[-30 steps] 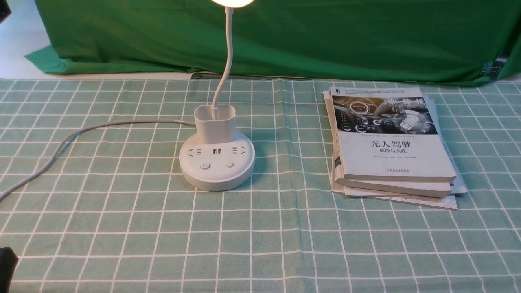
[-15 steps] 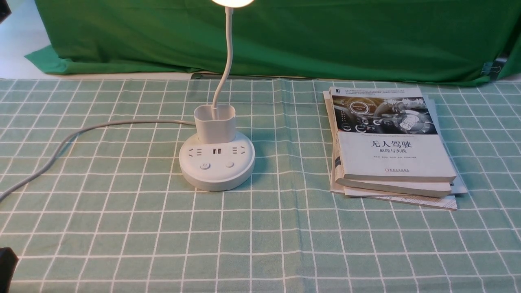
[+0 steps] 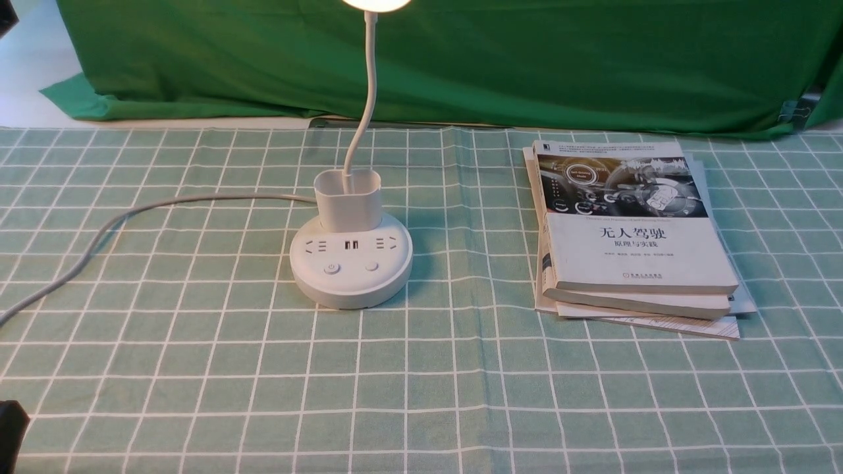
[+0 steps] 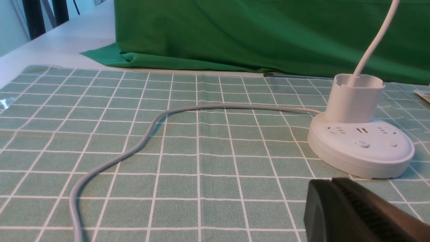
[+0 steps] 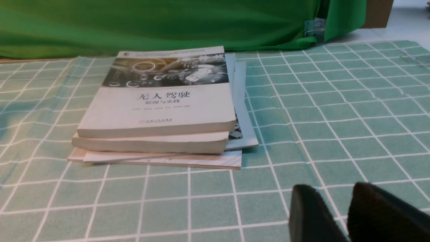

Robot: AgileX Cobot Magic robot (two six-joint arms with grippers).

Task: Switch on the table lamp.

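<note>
Table lamp [image 3: 349, 283] is upright on the desk [image 3: 263, 123], to the left of the middle and with some cloth between it and the far edge. Its round head [image 3: 379, 3] is cut by the top of the front view, but the visible part glows bright, so the lamp is lit. The thin white gooseneck [image 3: 370, 79] bends down into the small white cup [image 3: 349, 204], which sits at the back part of the round base. On top of this base are sockets, two dark USB ports [image 3: 352, 245] and two round buttons; the left button [image 3: 331, 268] has a power sign.

Left gripper [image 4: 331, 181] is apart from the lamp, and its dark fingers appear together, with nothing visible between them. Right gripper [image 5: 331, 188] has its fingers apart, and it touches neither the lamp nor the books.

From the base, a grey cable [image 3: 197, 197] curves toward the left edge. Under all is a green checked cloth [image 3: 428, 395]. A stack of books [image 3: 639, 250] lies well apart from the lamp, at the right side. Behind the far edge hangs a green curtain [image 3: 461, 59].
</note>
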